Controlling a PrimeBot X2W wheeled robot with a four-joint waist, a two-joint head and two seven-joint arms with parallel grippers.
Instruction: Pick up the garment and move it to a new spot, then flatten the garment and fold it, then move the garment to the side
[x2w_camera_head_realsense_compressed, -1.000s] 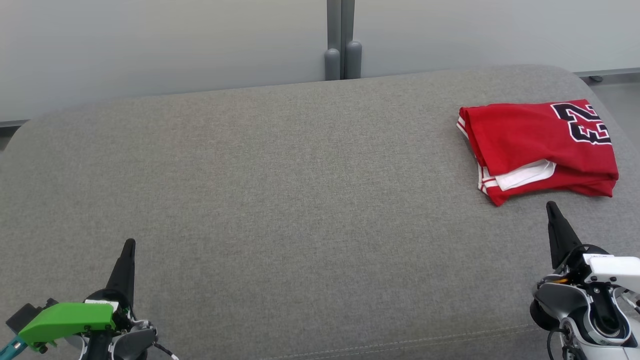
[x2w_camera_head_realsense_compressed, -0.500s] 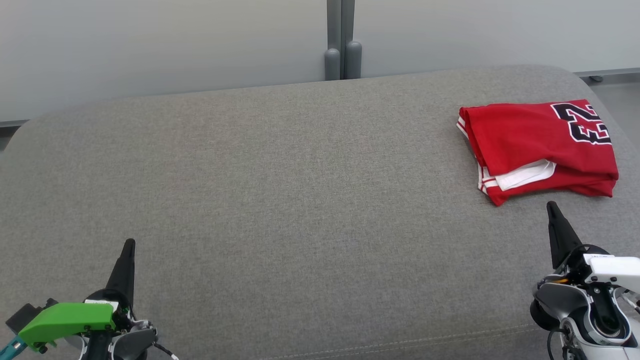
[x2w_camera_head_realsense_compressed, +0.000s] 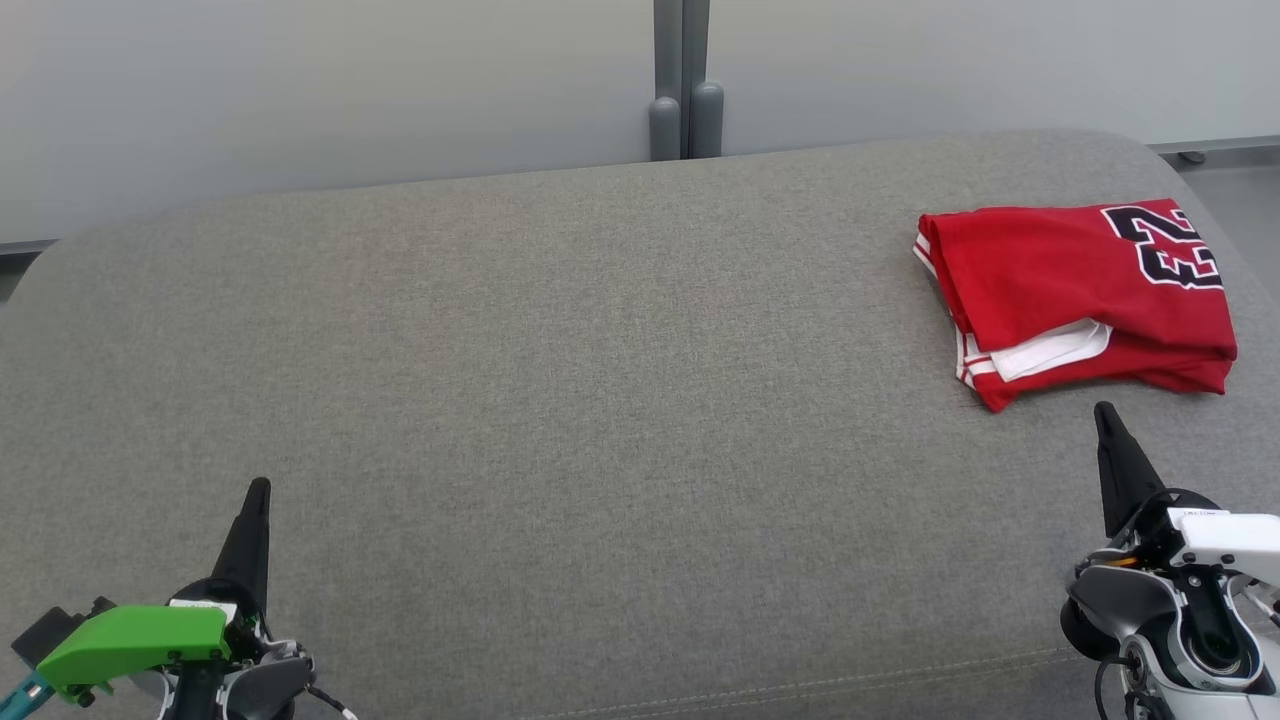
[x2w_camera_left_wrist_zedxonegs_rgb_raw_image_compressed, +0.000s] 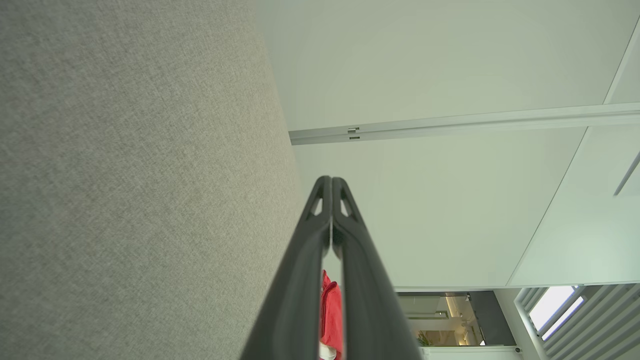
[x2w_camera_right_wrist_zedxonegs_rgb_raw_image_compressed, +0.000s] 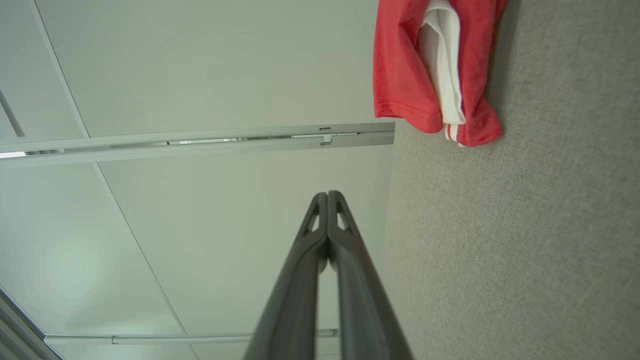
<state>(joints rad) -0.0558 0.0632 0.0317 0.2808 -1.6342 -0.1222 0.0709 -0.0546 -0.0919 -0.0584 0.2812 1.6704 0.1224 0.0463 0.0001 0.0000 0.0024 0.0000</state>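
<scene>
Red garment (x2w_camera_head_realsense_compressed: 1080, 290): folded into a compact rectangle, lying flat at the far right of the grey cushion (x2w_camera_head_realsense_compressed: 600, 400), close to its right edge. Black numerals outlined in white at the far right corner. A white inner layer peeking out along the near edge. White-and-red striped trim at the left side and the near-left corner. Touched by neither gripper. Same place, same folds and same outline as a second ago and half a second ago.

Just nearer than the garment's near edge, and apart from it: right gripper (x2w_camera_head_realsense_compressed: 1102, 410), at the lower right of the head view, pointing up that view. Long dark fingers pressed together to a single point, pinching nothing. Confirmed in the right wrist view: fingertips meeting with no gap, the garment's near corner up and to the right of them on the cushion. Pale wrist housing (x2w_camera_head_realsense_compressed: 1225, 535) behind the fingers. Position matching the earlier frames.

Well apart, across the cushion: left gripper (x2w_camera_head_realsense_compressed: 257, 488) at the lower left, likewise pressed together and holding nothing, with a green cover (x2w_camera_head_realsense_compressed: 130, 640) on its wrist. Unmoved from before. In the left wrist view, a sliver of red seen through the slit lower down between the fingers.

Beyond the cushion's far edge: pale wall panels (x2w_camera_head_realsense_compressed: 300, 90), with a grey post (x2w_camera_head_realsense_compressed: 685, 80) between them. Also unchanged.
</scene>
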